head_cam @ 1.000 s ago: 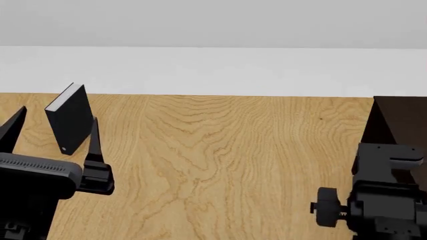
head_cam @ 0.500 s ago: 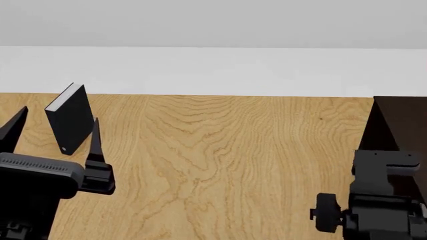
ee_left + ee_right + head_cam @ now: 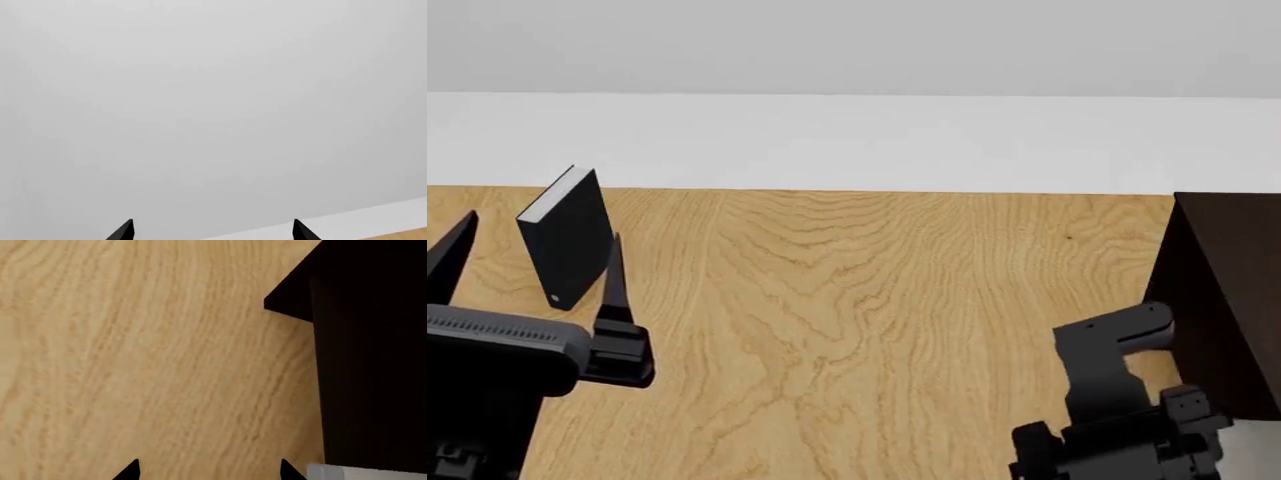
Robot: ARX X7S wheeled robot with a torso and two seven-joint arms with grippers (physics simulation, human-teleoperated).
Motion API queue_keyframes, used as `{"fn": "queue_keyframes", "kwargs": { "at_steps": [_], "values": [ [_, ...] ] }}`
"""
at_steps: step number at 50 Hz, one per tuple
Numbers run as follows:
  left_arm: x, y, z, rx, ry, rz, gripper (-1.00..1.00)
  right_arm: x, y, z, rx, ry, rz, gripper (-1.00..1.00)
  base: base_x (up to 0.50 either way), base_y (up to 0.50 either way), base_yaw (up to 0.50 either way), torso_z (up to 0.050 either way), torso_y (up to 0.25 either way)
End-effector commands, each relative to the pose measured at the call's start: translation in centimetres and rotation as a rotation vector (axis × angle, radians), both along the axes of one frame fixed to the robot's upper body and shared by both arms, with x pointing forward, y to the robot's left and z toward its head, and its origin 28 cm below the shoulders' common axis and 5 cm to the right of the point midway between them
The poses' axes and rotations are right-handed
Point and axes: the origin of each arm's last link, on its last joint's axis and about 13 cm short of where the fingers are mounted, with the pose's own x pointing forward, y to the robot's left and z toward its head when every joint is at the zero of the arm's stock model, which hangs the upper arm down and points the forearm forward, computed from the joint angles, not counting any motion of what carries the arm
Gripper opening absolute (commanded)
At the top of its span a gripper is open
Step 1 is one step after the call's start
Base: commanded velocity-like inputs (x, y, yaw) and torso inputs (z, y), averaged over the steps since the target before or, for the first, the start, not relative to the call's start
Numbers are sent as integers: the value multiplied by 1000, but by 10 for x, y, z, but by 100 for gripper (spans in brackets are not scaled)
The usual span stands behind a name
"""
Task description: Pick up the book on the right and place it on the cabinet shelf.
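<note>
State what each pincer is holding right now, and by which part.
Nothing is held. The left pincer stands open near the black book without touching it; the right pincer is open over bare table beside the cabinet.

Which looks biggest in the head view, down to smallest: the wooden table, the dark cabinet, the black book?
1. Table: by far the largest, spanning the whole view.
2. Cabinet: cut off by the picture's edge, so its full size is hidden.
3. Black book: looks smallest, though it stands farther away, so that is unsure.
</note>
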Motion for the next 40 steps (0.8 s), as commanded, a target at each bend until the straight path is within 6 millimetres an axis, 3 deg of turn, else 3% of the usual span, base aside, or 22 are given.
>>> {"fn": "queue_keyframes", "kwargs": {
  "at_steps": [1,27,36,40],
  "values": [
    [-1,0,2,-3,-3,1,100,3,10,-1,1,6,115,100,0,0,0,0,0],
    [0,1,1,-10,0,1,100,19,43,13,143,-207,162,100,0,0,0,0,0],
    [1,1,0,-9,2,2,100,-3,53,15,188,-313,171,100,0,0,0,0,0],
    [1,1,0,-15,-4,10,100,-19,55,27,271,-452,146,100,0,0,0,0,0]
  ]
}}
